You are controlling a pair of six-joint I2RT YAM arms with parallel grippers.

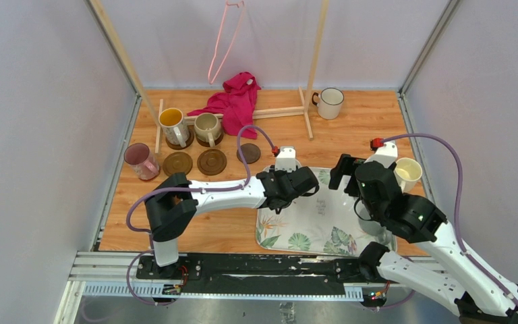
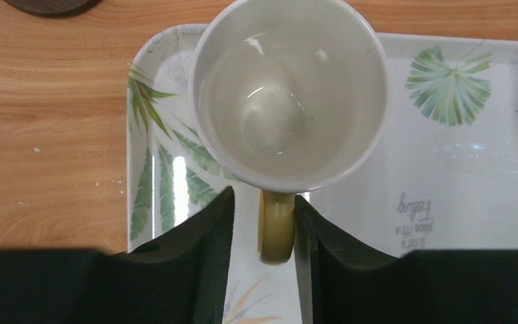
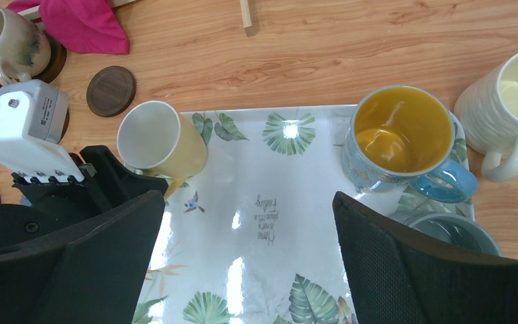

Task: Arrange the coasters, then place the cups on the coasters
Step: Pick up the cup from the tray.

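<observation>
Currently the yellow mug (image 2: pixel 289 94) is standing at a corner of the leaf-patterned tray (image 2: pixel 445 169) on the table (image 2: pixel 40 135). The left fingers (image 2: pixel 202 250) are straddling its handle (image 2: pixel 276 226) narrowly (whether clamped, I cannot tell), and the right fingers (image 3: pixel 405 263) are hanging wide above the tray.

This is a robotics lab test booth. Plain white panels (image 1: pixel 34 121) wall in a wooden tabletop (image 1: pixel 364 121). A left arm (image 1: pixel 222 194) and a right arm (image 1: pixel 445 246) are bolted to a metal rail (image 1: pixel 108 268), with purple cables (image 1: pixel 456 182) looping loose.
</observation>
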